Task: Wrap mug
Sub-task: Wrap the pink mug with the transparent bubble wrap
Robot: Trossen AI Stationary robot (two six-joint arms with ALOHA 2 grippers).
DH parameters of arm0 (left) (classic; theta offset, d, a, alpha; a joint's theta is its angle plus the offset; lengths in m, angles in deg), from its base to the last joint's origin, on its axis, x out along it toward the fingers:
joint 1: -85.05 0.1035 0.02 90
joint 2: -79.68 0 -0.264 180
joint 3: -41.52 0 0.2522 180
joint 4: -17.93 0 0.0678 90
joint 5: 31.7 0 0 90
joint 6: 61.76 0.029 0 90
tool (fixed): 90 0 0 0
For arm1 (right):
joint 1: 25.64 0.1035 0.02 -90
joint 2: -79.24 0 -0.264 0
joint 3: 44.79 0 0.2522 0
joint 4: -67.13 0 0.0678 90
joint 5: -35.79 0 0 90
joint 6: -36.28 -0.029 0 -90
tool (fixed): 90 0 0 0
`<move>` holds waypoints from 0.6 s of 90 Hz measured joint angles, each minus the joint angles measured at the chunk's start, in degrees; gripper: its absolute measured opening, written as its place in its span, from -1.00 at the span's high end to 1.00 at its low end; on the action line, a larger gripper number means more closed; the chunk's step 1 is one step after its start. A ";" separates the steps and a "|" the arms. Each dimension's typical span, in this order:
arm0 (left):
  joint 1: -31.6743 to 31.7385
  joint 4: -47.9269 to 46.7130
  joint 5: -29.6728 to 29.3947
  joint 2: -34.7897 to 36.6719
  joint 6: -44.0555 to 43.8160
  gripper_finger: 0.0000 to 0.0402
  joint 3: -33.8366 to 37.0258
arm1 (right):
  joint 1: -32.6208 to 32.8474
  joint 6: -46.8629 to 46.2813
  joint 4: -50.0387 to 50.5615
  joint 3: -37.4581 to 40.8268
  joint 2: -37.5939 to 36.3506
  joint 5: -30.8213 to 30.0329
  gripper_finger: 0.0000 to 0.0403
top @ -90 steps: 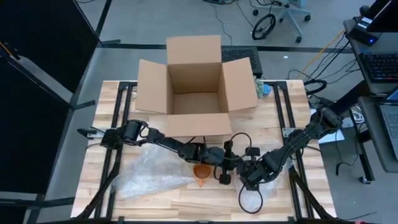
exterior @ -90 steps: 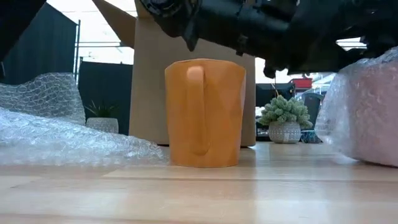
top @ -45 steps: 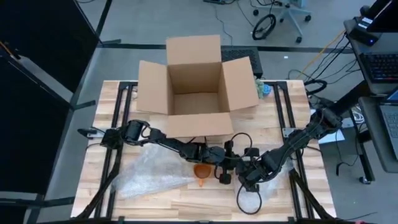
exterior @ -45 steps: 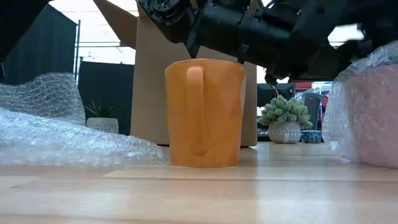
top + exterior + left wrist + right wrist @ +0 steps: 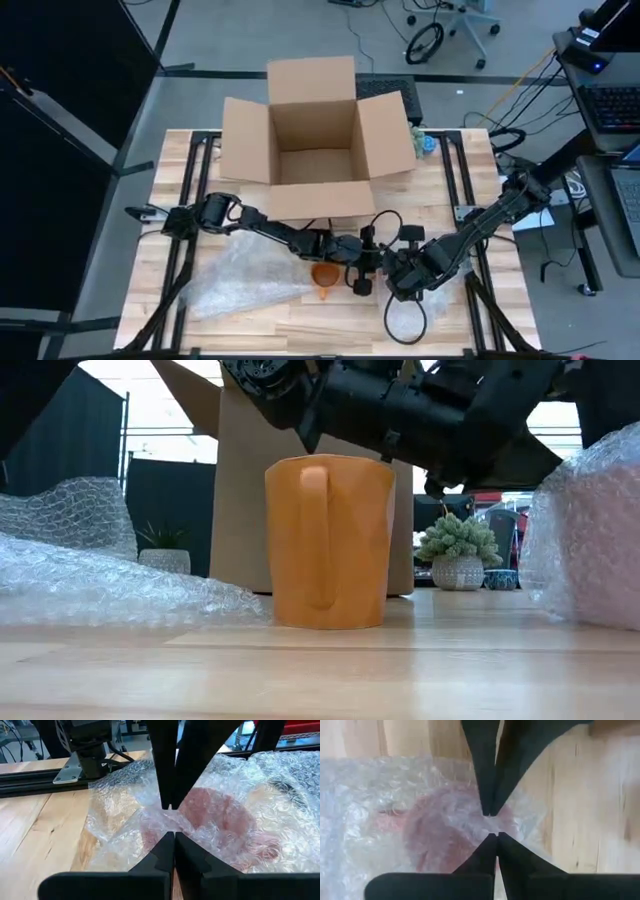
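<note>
Nearest the front edge of the worktop [image 5: 300, 325], a wrapped bundle [image 5: 590, 530] is seen, with something pinkish showing through its bubble film. Both arms are gathered over it. The left tool [image 5: 170, 822] is closed to a narrow slit, and the film is puckered right at its tips, so a fold of the bundle appears to be pinched there. The right tool [image 5: 491, 825] is likewise drawn shut over the same bundle, with the film bunched where its fingers meet. The two pinches are judged to serve one purpose: the loose film is kept gathered around its contents so that it cannot spring open.

Just beside the tools, the orange mug [image 5: 328, 540] is stood upright on the bare wood, handle turned toward the low camera. It is untouched by either tool and no film is around it, so its wrapping is judged not yet begun. A loose bubble-wrap sheet [image 5: 235, 275] is spread flat next to it on the left arm's side, touching or nearly touching its base, probably laid out so that the mug can be set on it and rolled.

Farther back, a cardboard box [image 5: 385, 135] is stood with all flaps open, presumably to receive the wrapped pieces. Beyond it, a small potted plant [image 5: 458, 540] is placed at the far edge.
</note>
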 joint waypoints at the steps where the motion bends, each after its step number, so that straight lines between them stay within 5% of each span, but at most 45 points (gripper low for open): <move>1: 0.00 0.00 0.00 0.00 0.00 1.00 0.00 | 0.03 -0.12 -0.16 0.11 0.00 -0.41 1.00; 11: 0.00 0.00 -0.02 0.00 -0.02 1.00 0.02 | 0.09 -0.97 -4.96 3.58 -0.07 -2.89 1.00; 36: -0.04 0.28 -0.17 -0.07 -0.02 1.00 0.07 | -0.01 -3.16 -25.55 19.33 -0.42 5.73 1.00; 54: 0.00 1.24 -0.18 -0.09 0.00 1.00 0.12 | 0.01 -2.58 -22.64 17.46 -0.56 6.03 1.00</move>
